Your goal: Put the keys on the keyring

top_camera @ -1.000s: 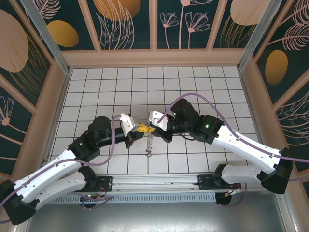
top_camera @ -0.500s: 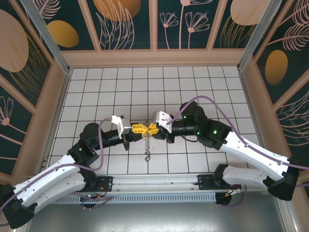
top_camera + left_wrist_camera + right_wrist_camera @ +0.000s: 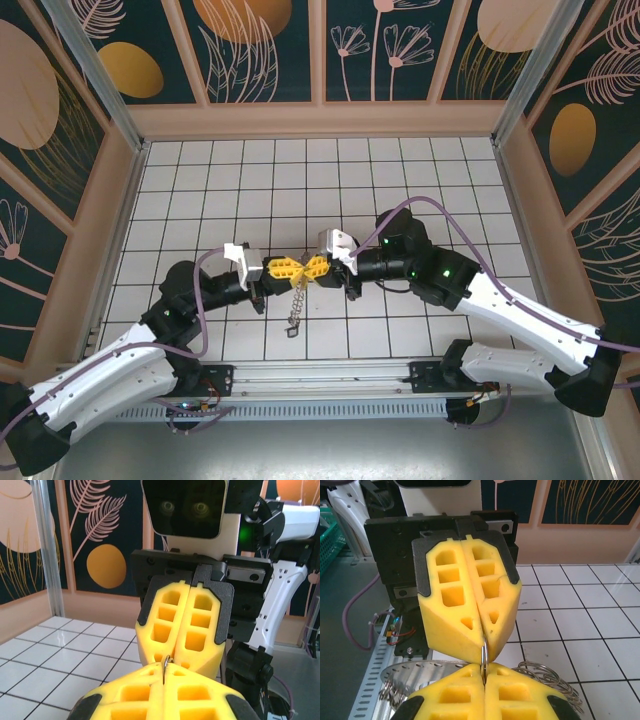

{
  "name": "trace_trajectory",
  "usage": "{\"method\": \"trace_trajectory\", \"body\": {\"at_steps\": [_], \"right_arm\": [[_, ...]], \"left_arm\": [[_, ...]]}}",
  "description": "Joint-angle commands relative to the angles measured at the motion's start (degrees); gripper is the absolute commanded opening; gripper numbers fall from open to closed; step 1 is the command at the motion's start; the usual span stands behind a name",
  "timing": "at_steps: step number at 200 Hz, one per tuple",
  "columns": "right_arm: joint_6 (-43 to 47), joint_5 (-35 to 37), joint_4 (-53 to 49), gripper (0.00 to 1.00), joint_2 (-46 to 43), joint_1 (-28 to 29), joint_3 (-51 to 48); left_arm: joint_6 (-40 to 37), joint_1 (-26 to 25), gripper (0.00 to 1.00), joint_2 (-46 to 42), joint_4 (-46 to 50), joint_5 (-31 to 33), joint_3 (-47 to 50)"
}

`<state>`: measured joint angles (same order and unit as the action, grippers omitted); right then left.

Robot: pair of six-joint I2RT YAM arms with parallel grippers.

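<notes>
Two grippers meet nose to nose above the middle of the tiled table (image 3: pixel 420 190). The left gripper (image 3: pixel 283 268) is fully closed, its yellow pads pressed flat together, and the right gripper (image 3: pixel 316 266) is closed the same way. Each pinches the same thin sliver of wire, the keyring (image 3: pixel 483 656), which stands edge-on in the seam between the two pairs of pads. From that pinch the keys (image 3: pixel 294 308) dangle as a slim chain, clear of both arms, with the lower end close over the tiles; whether it touches them I cannot tell.

The step in hand looks like a two-handed hold on the ring, set up to work a key along or into its coil. Doing it well calls for small, matched moves. With both grips on one stiff wire, a pull by one arm alone twists the ring or drags it out of the other's pads. One gripper should act as the anchor and hold firm while the other does the sliding or turning. Each grip is on very little metal, so neither should ease until the other side has a sure hold. The hanging chain is free to swing, so slow motion helps, and its weight tends to rotate the ring downward in the pinch.
</notes>
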<state>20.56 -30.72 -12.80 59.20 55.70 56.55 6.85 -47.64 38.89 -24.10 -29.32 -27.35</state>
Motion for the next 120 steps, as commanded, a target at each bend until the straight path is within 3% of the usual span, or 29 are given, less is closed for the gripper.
{"method": "trace_trajectory", "body": {"at_steps": [1, 23, 56, 89, 120], "right_arm": [[0.9, 3.6, -0.1, 0.00, 0.9, -0.5, 1.8], [2.2, 6.2, -3.8, 0.00, 2.8, -0.6, 4.3], [3.7, 8.1, -7.6, 0.00, 5.6, -0.6, 7.3], [4.7, 7.0, -9.1, 0.00, 6.4, -0.5, 8.5], [5.4, 6.6, -10.0, 0.00, 6.8, -0.5, 9.0]], "left_arm": [[-4.1, -0.6, 0.07, 0.6, 7.8, 0.9, -5.2], [-8.3, -0.6, 0.19, 2.2, 18.1, 3.4, -8.9], [-11.7, -0.6, 0.21, 4.5, 25.0, 5.2, -11.5], [-12.7, -0.6, 0.16, 6.2, 25.8, 5.6, -12.4], [-12.9, -0.6, 0.01, 7.9, 25.3, 4.8, -12.5]]}}
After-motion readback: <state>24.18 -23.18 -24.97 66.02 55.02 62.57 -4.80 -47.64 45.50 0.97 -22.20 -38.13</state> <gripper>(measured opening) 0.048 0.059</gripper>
